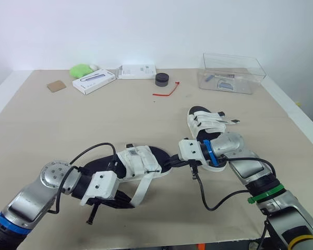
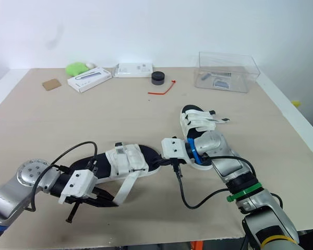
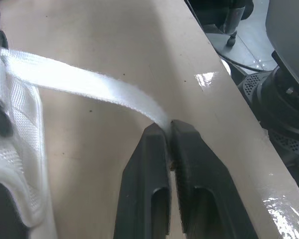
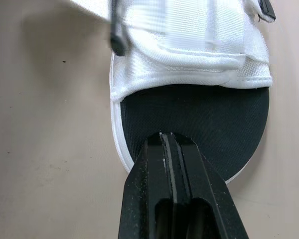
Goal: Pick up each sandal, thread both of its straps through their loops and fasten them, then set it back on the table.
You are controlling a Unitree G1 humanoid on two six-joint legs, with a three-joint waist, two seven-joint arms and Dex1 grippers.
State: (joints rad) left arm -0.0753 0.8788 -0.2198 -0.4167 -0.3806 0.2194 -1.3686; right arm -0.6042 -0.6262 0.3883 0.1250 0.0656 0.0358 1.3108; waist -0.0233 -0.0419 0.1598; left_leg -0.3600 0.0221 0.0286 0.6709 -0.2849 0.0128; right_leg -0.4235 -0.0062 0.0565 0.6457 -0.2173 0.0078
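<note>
Beige table (image 1: 146, 120) — plain white wall (image 1: 146, 26) behind.

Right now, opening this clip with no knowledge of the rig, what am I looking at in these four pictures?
A two-armed humanoid robot works at a table. The two wide pictures come from its head; the two close-ups come from cameras on its wrists. The left pincer is shut on a loose white strap of the near sandal. The right pincer is shut, its tips at that sandal's black sole. A second sandal lies partly behind the right arm; a clear box sits at the far edge.
</note>
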